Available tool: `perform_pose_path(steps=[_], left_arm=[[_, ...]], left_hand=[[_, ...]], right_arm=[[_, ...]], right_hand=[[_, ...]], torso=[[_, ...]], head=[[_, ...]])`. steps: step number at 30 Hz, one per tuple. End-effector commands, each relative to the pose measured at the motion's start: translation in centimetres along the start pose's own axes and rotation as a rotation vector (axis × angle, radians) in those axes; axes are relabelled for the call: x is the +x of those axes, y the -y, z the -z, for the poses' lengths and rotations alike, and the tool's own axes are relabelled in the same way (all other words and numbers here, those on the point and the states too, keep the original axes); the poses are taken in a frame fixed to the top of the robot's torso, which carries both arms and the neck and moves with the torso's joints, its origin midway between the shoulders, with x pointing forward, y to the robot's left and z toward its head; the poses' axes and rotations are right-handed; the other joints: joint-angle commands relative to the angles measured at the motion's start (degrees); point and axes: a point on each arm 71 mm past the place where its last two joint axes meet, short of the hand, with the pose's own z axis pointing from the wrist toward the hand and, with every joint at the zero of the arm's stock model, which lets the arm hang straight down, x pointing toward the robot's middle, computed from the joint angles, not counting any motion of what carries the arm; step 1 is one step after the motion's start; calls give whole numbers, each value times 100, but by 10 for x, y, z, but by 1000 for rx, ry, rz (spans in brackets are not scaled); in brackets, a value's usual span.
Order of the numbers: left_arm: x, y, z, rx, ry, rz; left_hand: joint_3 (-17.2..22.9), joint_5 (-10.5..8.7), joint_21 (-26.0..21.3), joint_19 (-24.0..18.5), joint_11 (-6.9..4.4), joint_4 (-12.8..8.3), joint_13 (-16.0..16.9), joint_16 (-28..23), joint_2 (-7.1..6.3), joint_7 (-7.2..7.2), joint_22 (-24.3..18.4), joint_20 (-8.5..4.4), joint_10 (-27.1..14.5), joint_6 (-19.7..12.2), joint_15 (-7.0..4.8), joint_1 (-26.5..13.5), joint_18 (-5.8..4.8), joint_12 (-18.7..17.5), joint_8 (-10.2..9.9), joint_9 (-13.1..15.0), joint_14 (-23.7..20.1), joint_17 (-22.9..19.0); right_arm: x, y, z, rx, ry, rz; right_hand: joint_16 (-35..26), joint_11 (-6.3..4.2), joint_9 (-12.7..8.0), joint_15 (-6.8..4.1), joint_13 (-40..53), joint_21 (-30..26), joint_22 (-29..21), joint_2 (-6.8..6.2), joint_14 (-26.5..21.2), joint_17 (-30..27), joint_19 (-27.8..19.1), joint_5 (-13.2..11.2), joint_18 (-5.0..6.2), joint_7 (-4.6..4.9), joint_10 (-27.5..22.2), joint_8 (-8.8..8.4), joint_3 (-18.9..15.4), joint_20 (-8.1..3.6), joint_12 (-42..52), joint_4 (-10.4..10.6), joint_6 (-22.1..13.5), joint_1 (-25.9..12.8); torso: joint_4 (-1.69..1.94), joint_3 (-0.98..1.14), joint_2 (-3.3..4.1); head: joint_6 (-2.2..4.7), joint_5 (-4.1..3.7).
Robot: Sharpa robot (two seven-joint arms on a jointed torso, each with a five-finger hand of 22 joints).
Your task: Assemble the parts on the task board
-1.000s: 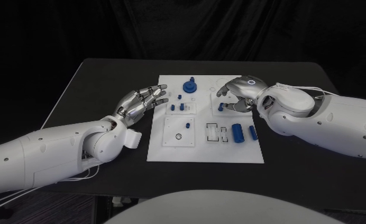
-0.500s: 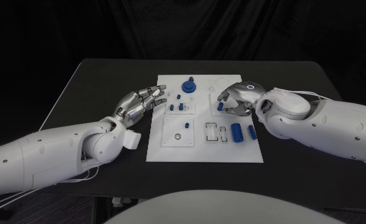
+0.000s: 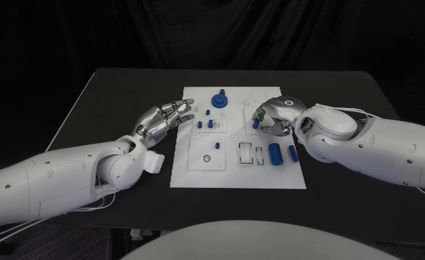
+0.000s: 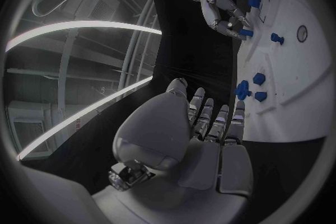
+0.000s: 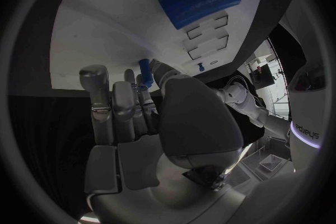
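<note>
The white task board (image 3: 237, 171) lies mid-table. My right hand (image 3: 276, 114) hovers over the board's right middle and has its part-open thumb and fingers around a small blue peg (image 3: 257, 123), not yet gripping it; the right wrist view shows the peg (image 5: 145, 71) upright at the fingertips of that hand (image 5: 136, 117), still on the board (image 5: 105, 28). My left hand (image 3: 164, 118) stays at the board's left edge, fingers spread, holding nothing. From the left wrist, that open hand (image 4: 206, 129) faces the board (image 4: 294, 84), with the right hand (image 4: 223, 10) and the peg (image 4: 246, 32) beyond.
A blue round part (image 3: 220, 99) stands at the board's far side. Short blue pegs (image 3: 206, 125) sit in a left block. A blue cylinder (image 3: 276, 153) and a slimmer blue piece (image 3: 293, 153) lie near the right edge, beside rectangular slots (image 3: 252, 153).
My right hand has drawn slightly toward me and lower over the board, the blue peg staying in its place. The left hand has not moved.
</note>
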Motion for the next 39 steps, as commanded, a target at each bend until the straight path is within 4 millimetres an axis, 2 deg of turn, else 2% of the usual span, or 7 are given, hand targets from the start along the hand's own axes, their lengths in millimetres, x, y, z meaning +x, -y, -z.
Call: perform_pose_path(steps=[1, 9, 16, 27, 31, 34, 39], left_arm=[[2, 6, 0, 106, -9, 14], [2, 3, 2, 99, -8, 17], [1, 2, 3, 94, -6, 18], [0, -2, 4, 86, -5, 20], [-1, -2, 4, 84, -3, 20], [-1, -3, 5, 84, -1, 19], [-2, -3, 5, 84, 1, 17]], left_hand=[[43, 15, -37, -32, -18, 9, -1, 5, 36, 44, 7, 14, -43, -9, 43, 15, -65, -13, -7, -1, -25, 2], [49, 17, -37, -32, -19, 8, -2, 8, 43, 47, 6, 14, -46, -4, 49, 19, -63, -14, -5, 0, -24, 3], [57, 20, -37, -31, -18, 7, -2, 13, 53, 50, 7, 15, -49, -3, 56, 24, -61, -16, -4, 0, -20, 4], [78, 34, -39, -34, -16, 0, -2, 26, 74, 59, -2, 18, -56, 3, 72, 43, -56, -18, -1, 1, -12, 6], [92, 45, -39, -34, -12, -5, -2, 33, 85, 66, -4, 19, -56, 22, 79, 55, -53, -13, 3, 4, -7, 7], [92, 45, -39, -34, -12, -5, -2, 33, 85, 66, -4, 19, -56, 22, 79, 55, -53, -13, 3, 4, -7, 7], [101, 55, -40, -38, -8, -9, -2, 36, 91, 73, -14, 19, -59, 32, 81, 65, -52, -17, 6, 6, -7, 7]], right_arm=[[-1, -1, 0, -5, 37, -8], [-2, -2, -2, -11, 52, -10], [-2, -4, -6, -14, 59, -24], [0, -3, -8, 1, 56, -64], [-1, -2, -7, 6, 62, -84], [-1, -2, -5, 6, 70, -93], [-4, -3, -2, -1, 92, -105]], right_hand=[[33, -16, 19, -12, -1, 32, 553, 25, 56, 13, 39, -27, -35, 2, 98, 47, 40, -8, 45, 21, 76, 49], [55, -82, 76, -68, -26, 102, 569, 67, 86, 30, 75, 56, -43, 26, 329, 112, 188, -57, 54, -13, 229, 191], [83, -104, 99, -88, -45, 162, 581, 30, 113, 54, 102, 19, -54, 64, 421, 128, 205, -79, 40, 11, 272, 181], [112, -175, 289, -150, -95, 253, 599, 19, 159, 82, 148, 36, -67, 91, 699, 332, 304, -137, -3, -59, 645, 333], [160, -210, 387, -181, -112, 380, 627, 18, 205, 127, 201, 72, -87, 72, 867, 424, 329, -166, -15, -112, 798, 398], [185, -258, 505, -224, -127, 454, 641, 14, 236, 151, 233, 86, -96, 9, 1024, 537, 322, -198, -42, -152, 970, 430], [192, -291, 589, -249, -144, 506, 651, 15, 252, 161, 252, 97, -103, -14, 1119, 585, 330, -227, -89, -206, 1022, 491]], torso=[[1, 0, 0], [0, 0, 0], [-1, 0, 1], [0, -1, -3], [2, -1, -1], [1, -1, -1], [0, -1, 0]], head=[[-1, -4], [-1, -13], [-1, -15], [-1, 7], [-1, 0], [-1, 13], [-1, 24]])
